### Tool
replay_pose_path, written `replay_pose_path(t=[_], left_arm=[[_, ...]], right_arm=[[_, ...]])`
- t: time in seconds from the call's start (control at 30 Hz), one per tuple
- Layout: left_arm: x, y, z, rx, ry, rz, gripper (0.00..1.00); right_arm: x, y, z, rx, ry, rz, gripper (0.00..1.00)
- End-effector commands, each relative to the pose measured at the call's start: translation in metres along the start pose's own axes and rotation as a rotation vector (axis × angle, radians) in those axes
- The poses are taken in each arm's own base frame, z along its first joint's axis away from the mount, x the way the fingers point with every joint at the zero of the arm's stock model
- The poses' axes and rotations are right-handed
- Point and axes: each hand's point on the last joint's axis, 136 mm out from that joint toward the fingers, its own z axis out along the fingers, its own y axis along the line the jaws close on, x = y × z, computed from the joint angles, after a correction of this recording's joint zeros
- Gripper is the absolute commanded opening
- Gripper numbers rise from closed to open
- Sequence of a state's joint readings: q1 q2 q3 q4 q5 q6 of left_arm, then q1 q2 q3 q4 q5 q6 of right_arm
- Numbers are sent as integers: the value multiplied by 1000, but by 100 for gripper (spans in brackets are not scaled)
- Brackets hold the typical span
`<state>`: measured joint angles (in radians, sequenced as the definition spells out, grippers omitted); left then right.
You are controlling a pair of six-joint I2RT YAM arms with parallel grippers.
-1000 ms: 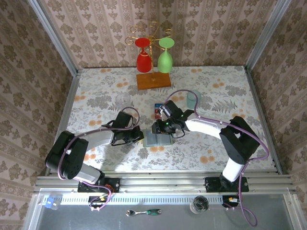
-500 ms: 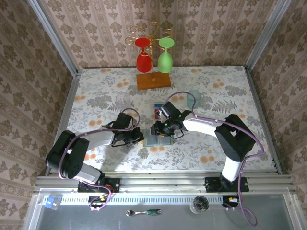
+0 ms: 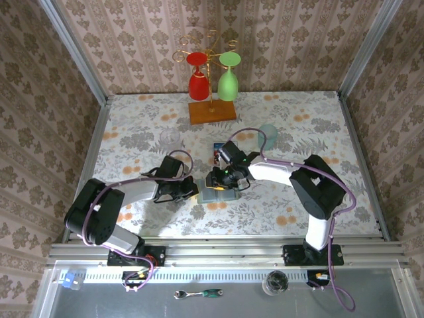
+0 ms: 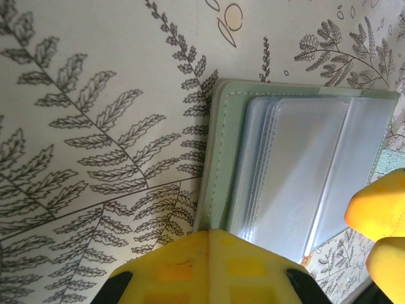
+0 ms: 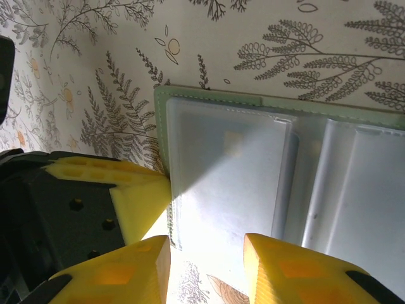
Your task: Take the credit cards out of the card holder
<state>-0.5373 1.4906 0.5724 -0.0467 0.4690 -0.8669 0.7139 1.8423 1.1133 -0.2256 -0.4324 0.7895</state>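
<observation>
The card holder (image 3: 211, 196) lies open on the table, pale sage-green with translucent grey-blue pockets (image 4: 285, 164). The pockets (image 5: 240, 164) look empty. One small blue and red credit card (image 3: 218, 152) lies flat on the cloth just behind it. My left gripper (image 4: 212, 233) is shut, its yellow tip resting on the holder's left edge (image 3: 194, 191). Over the holder's near pocket my right gripper (image 5: 205, 259) stands open, a finger to either side and nothing gripped between them (image 3: 222, 180). Its fingers (image 4: 380, 209) show at the right of the left wrist view.
A pale teal cup (image 3: 267, 136) stands right of the loose card, and a clear glass (image 3: 169, 138) to the left. At the back an orange-brown wooden base (image 3: 212, 111) carries a rack with a red and a green glass. Patterned walls enclose the table.
My right arm has swung its elbow leftwards and its gripper has stayed almost in place over the holder, uncovering the teal cup. The left gripper has stayed put.
</observation>
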Motion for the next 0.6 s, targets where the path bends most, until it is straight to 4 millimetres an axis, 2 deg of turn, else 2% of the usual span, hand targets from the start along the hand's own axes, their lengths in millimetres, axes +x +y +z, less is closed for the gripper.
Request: replay_pose_path(t=[0.0,0.57], left_arm=[[-2,3,1,-13,7,9,0],[-7,1,-2,-3,11,17,0]], right_arm=[[-1,10,6,-25,15,7,35],[0,7,21,-4,39,28,34]])
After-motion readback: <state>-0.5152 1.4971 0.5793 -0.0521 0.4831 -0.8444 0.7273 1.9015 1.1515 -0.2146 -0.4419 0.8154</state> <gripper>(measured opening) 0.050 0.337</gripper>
